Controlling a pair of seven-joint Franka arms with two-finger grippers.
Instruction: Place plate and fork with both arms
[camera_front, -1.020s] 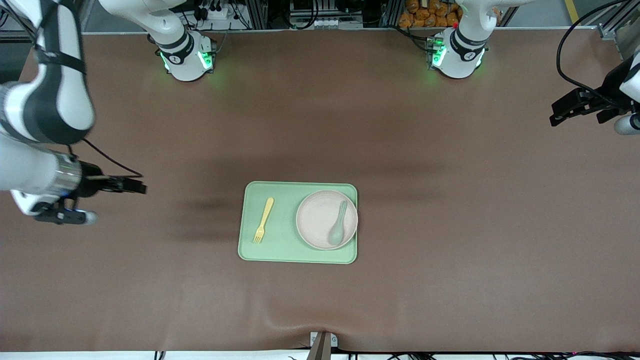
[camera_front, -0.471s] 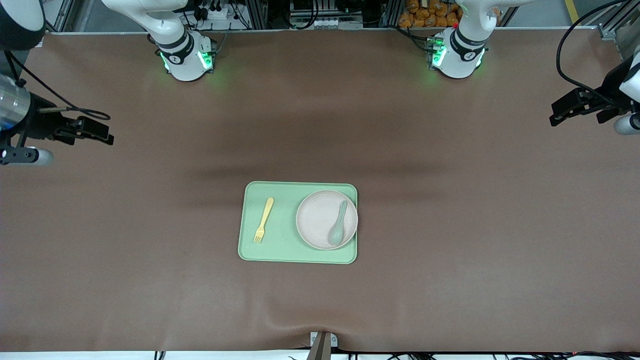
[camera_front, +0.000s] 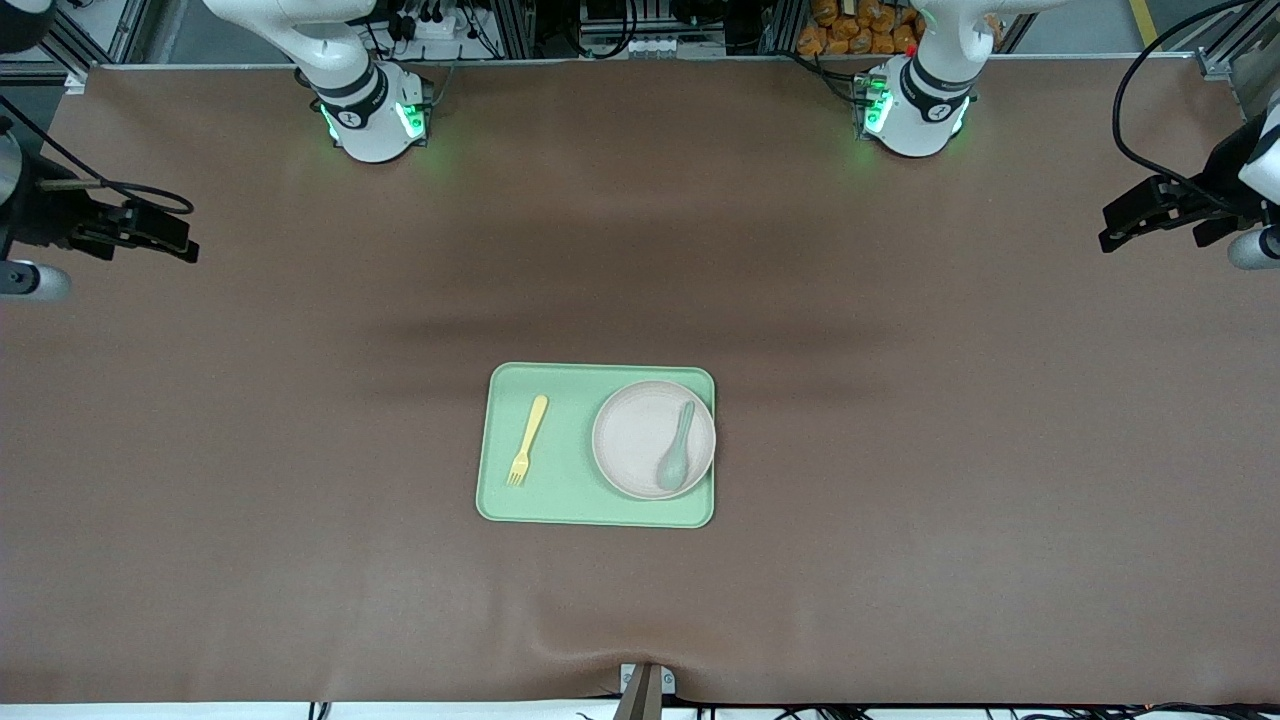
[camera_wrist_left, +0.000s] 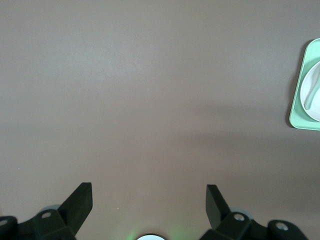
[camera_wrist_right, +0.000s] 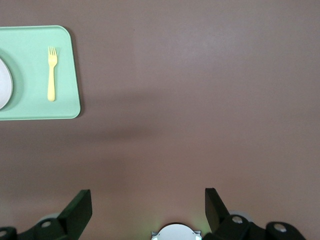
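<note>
Presently, the left gripper is held up over bare table at the left arm's end, with its jaws spread wide apart and nothing gripped between them; its two black fingers are seen well separated in the left wrist view, with only brown surface between them. The right gripper is likewise held over bare table at the right arm's end, its jaws parted and empty, and its fingers are seen wide apart in the right wrist view. Neither gripper is in touch with any object, and both are kept well apart from the items in the middle.

Farther out, a pale green tray is laid flat on the brown table, roughly midway between the two arms. The fork is found lying on the tray's floor, toward the right arm's end, with its tines pointed nearer to the front camera. The plate is set on the tray beside the fork, toward the left arm's end, its rim close to the tray's edge. A pale green spoon is rested in the plate, bowl nearer to the front camera.
</note>
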